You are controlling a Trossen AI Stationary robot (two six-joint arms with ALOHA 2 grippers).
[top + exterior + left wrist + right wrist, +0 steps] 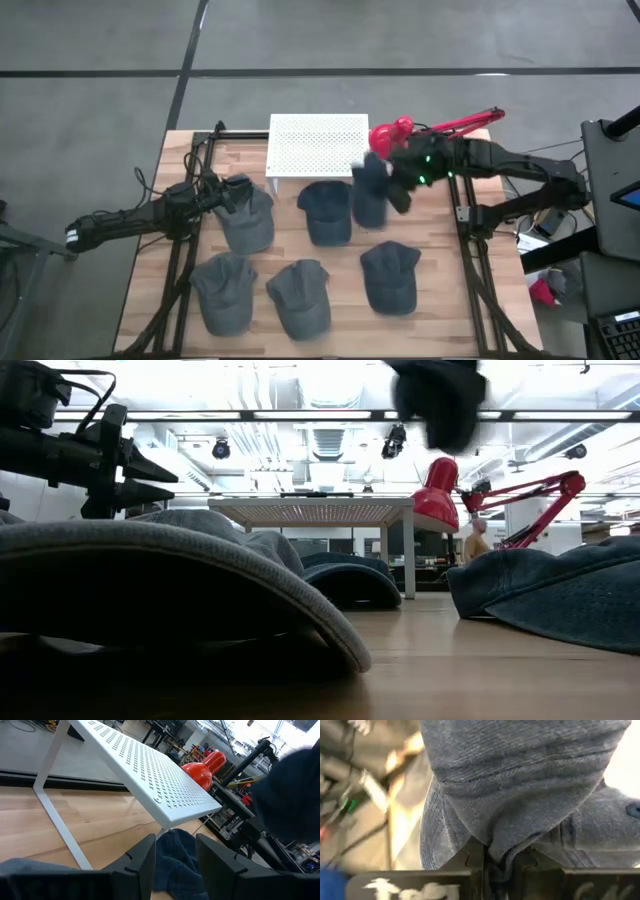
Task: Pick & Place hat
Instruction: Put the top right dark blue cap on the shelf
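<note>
Denim-grey cloth of the hat bunches soft and creased between the closed fingers of the right claw, lifted clear of the wooden worktop; picking looks done, placing remains. Beside it stands a white perforated metal rack. Left claw gapes empty over another cap.

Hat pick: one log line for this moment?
right hand: shut on dark hat, lifted | left hand: open, over grey hat
</note>
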